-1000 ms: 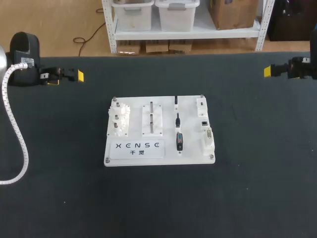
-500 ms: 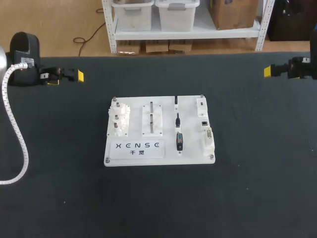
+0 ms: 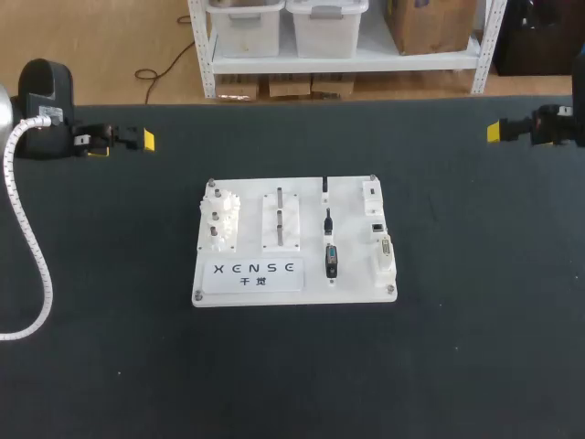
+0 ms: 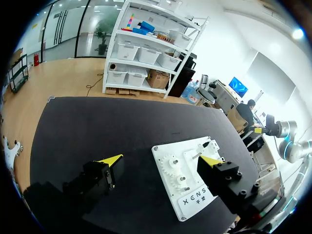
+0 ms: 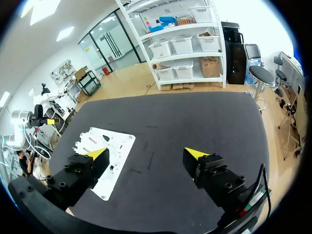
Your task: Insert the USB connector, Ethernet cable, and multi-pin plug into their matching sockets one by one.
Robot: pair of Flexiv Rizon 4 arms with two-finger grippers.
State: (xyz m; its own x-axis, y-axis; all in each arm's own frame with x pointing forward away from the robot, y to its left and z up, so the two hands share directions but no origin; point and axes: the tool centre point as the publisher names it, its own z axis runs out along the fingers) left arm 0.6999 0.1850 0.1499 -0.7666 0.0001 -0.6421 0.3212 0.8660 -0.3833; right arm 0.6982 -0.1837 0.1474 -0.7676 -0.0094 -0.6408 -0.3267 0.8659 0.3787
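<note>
A white board [image 3: 292, 274] lies in the middle of the black table. Three dark plugs sit in a column on it: a thin one [image 3: 326, 187] at the back, a small one [image 3: 327, 220] behind a larger black plug [image 3: 331, 261]. White sockets [image 3: 377, 226] line the board's right edge. My left gripper [image 3: 144, 140] hangs open at the far left, well away from the board, with nothing between its fingers. My right gripper [image 3: 494, 131] is open at the far right, also holding nothing. The left wrist view shows the board [image 4: 195, 195] ahead of my left gripper [image 4: 161, 160]. In the right wrist view it [image 5: 119, 144] lies beside my right gripper [image 5: 146, 153].
White gears [image 3: 219, 219] and a white block fixture [image 3: 282, 219] fill the board's left half. A white ribbed hose [image 3: 32, 265] from my left arm curves over the table's left side. Bare black table surrounds the board on all sides.
</note>
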